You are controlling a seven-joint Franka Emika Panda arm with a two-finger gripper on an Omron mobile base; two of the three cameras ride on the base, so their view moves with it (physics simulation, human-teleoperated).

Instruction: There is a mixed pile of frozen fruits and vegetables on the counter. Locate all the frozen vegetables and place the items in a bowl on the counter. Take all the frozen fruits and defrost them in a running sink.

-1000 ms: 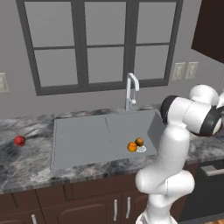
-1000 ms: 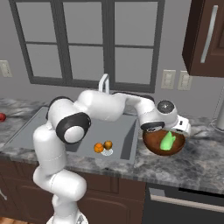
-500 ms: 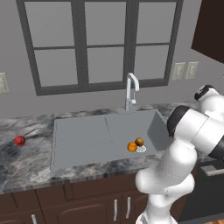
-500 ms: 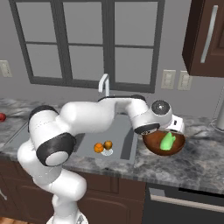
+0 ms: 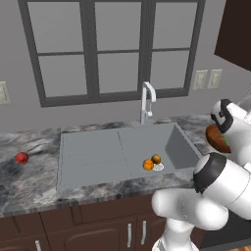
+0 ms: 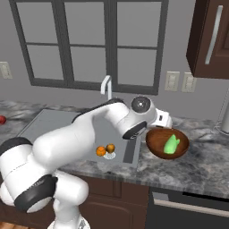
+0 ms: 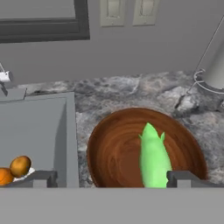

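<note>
The reddish-brown bowl (image 6: 154, 145) (image 7: 113, 148) stands on the grey marbled counter (image 6: 201, 165) right of the sink (image 5: 98, 152) (image 6: 49, 125). The green pointed vegetable (image 6: 171, 144) (image 7: 153, 158) lies inside it. My gripper (image 6: 164, 122) (image 7: 113, 179) hovers just above the bowl's left rim, open, its fingertips (image 7: 41, 178) spread wide with nothing between them. Two orange fruits, one bright (image 5: 148, 164) (image 6: 101, 151) (image 7: 4, 176) and one brownish (image 5: 156, 159) (image 6: 110, 148) (image 7: 20, 166), rest in the basin by the drain. A red ball (image 5: 21, 157) (image 6: 1, 119) sits on the counter far left.
A pale gooseneck tap (image 5: 146, 98) (image 6: 106, 85) rises behind the sink. A metallic cylinder (image 7: 214, 65) (image 6: 225, 118) stands on the counter behind the bowl at right. Wall outlets (image 6: 179, 81) and a window lie behind; my arm's big links (image 6: 89, 134) span over the basin.
My hand has drawn back up and left from over the bowl's middle to its left rim, the arm's elbow swinging along. The green piece stays in the bowl.
</note>
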